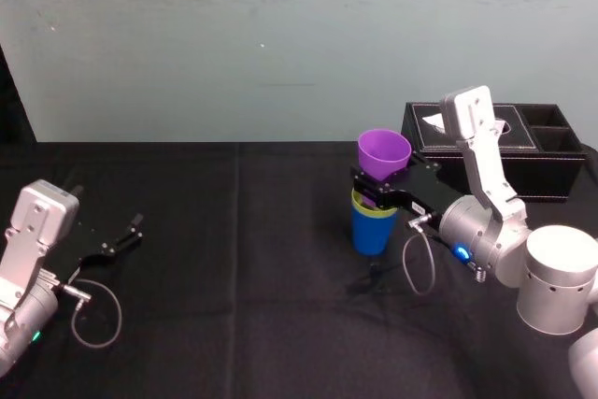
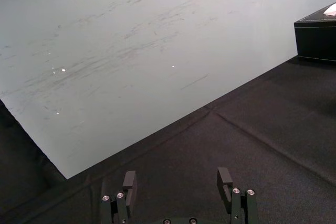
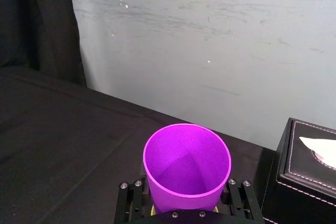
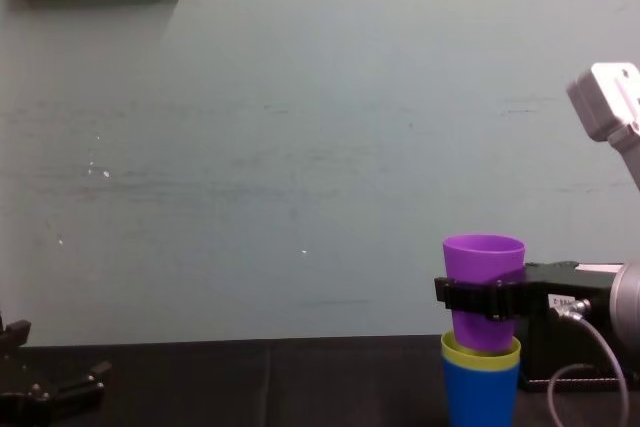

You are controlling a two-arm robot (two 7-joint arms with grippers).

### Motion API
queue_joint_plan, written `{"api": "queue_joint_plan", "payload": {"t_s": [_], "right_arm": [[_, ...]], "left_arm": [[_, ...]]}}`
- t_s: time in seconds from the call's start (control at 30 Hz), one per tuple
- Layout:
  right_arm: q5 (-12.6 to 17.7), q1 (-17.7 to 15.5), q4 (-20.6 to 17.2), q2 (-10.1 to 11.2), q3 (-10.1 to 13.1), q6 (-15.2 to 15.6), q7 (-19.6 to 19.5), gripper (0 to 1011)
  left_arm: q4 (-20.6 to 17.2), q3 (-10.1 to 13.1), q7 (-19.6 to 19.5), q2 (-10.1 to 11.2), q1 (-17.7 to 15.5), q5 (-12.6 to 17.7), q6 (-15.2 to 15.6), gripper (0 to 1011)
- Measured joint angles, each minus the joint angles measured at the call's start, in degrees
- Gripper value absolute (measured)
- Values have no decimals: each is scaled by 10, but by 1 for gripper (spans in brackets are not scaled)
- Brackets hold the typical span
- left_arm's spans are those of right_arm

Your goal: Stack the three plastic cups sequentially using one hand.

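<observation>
**A:** Left side first. What is my left hand (image 2: 177, 179) doing?

**B:** Parked low over the desk (image 1: 234, 277), fingers spread wide, nothing between them. The cups are well off to its right. Not my working arm.

**A:** And the stack?

**B:** Blue cup (image 4: 481, 392) stands upright on the desk. Yellow-green cup (image 4: 480, 352) is nested in it, with just its rim showing. Both sit directly below my right hand (image 4: 487, 297).

**A:** The right hand's load?

**B:** It is clamped on the purple cup (image 4: 484, 257), a finger on either side of the wall about mid-height, mouth up. The cup's long axis is vertical and, from the chest view, in line with the stack under it. Its base looks to be just inside the yellow-green rim. How deep, I can't tell.

**A:** So the move?

**B:** I judge it a straight drop along that axis, then let go. No sideways correction seems needed. The tissue box (image 1: 551, 170) lies beyond the hand to its right, apart from the cups.
</observation>
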Motion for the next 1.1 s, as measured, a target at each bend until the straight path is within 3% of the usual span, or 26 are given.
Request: {"api": "queue_joint_plan", "payload": {"t_s": [0.73, 1.1], "right_arm": [[-7, 0, 18, -3, -1, -4, 1, 728], [-7, 0, 17, -3, -1, -3, 1, 1000]], "left_arm": [[0, 0, 0, 0, 0, 0, 0, 1000], [0, 0, 0, 0, 0, 0, 0, 1000]]}}
